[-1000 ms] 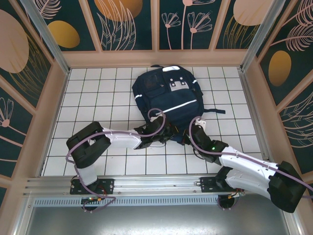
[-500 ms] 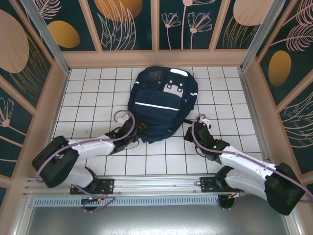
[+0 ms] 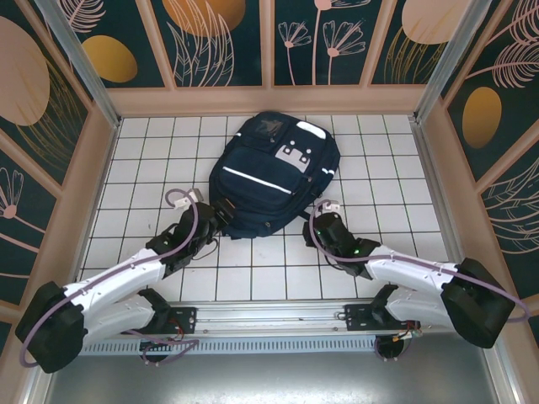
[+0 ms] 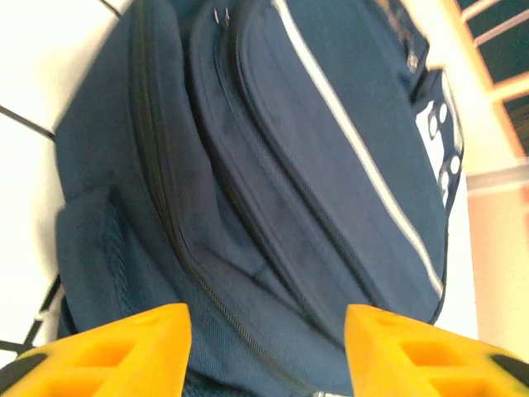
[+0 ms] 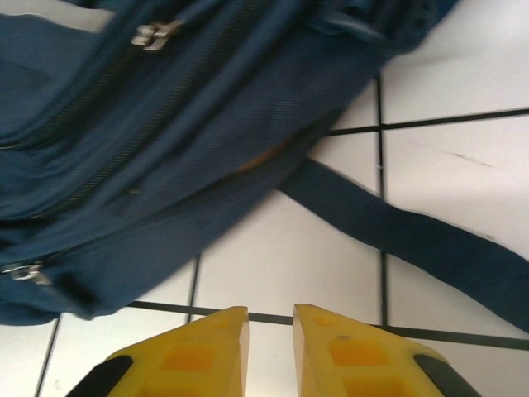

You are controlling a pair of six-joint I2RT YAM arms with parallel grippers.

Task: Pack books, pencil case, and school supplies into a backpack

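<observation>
White tiles with dark grout cover the table (image 3: 152, 168). Along the bottom of the overhead frame runs a metal rail (image 3: 278, 316) that carries both arm bases. The left arm (image 3: 118, 282) reaches from the lower left corner toward the centre, and the right arm (image 3: 421, 273) comes in from the lower right (each trails a loop of purple cable).

The left fingers (image 3: 219, 216) sit at the lower left corner of the backpack (image 3: 274, 172). In the left wrist view these yellow fingers (image 4: 107, 351) are spread wide at the bottom of the frame. Navy fabric of the backpack (image 4: 289, 165) lies in the space between them and fills the frame above; whether they touch the cloth I cannot tell. A white stripe (image 4: 364, 157) runs diagonally across the bag's front.

The right fingers (image 3: 321, 217) are just beside the bag's lower right edge. Seen from the right wrist, they (image 5: 194, 351) are nearly together, the slim gap showing bare tile, with nothing held. The backpack (image 5: 165, 107) crosses the upper left of that frame, a metal zipper pull (image 5: 153, 33) near the top. A dark strap (image 5: 430, 244) lies flat on the tiles, running to the right edge.

Farther off, the backpack lies flat mid-table, slightly tilted, a grey patch (image 3: 295, 153) on its upper half. Behind it stand walls (image 3: 223, 42) of dark teal panels with gold and pink plant shapes.
</observation>
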